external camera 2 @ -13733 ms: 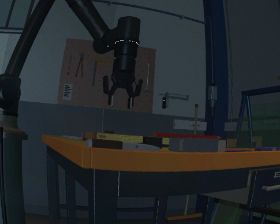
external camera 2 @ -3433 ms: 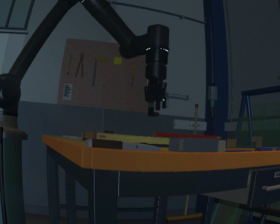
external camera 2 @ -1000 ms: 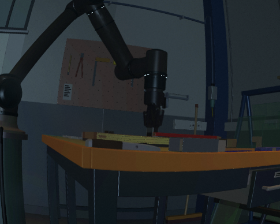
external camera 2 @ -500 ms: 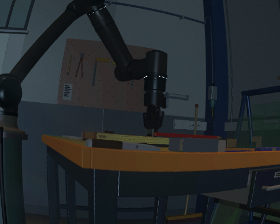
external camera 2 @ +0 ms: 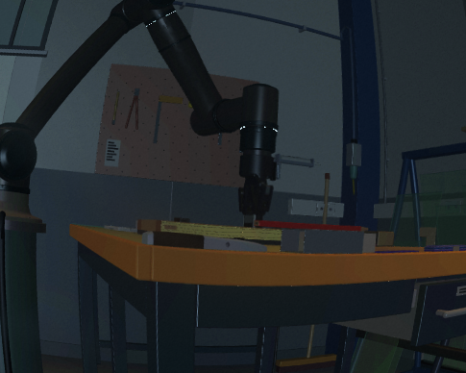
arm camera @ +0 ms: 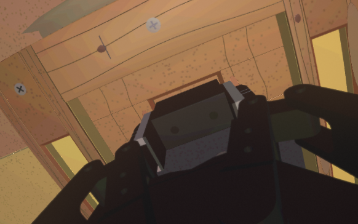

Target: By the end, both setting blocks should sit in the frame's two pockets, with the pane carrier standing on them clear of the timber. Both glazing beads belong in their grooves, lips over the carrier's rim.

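A rectangular pocket (arm camera: 192, 81) in the timber frame's rail is mostly hidden behind the block in my grip; only its far rim shows. The setting block (arm camera: 192, 118) is a dark, grey-faced piece with pale ends and two small dots on its face. It sits low over that pocket. The timber frame (arm camera: 152, 55) lies flat on the bench, with grooves (arm camera: 87, 129) running along its inner edges. From the side, the frame (external camera 2: 219, 230) lies mid-bench, and a red strip (external camera 2: 305, 224) lies beyond it. My gripper (arm camera: 192, 123) (external camera 2: 253, 218) is closed on the setting block.
The orange-edged workbench (external camera 2: 272, 264) carries a grey block-like piece (external camera 2: 334, 240) at the near side and small blue parts (external camera 2: 440, 248) to the right. A pegboard with tools (external camera 2: 166, 125) hangs on the back wall. A blue glass rack (external camera 2: 440, 192) stands at the right.
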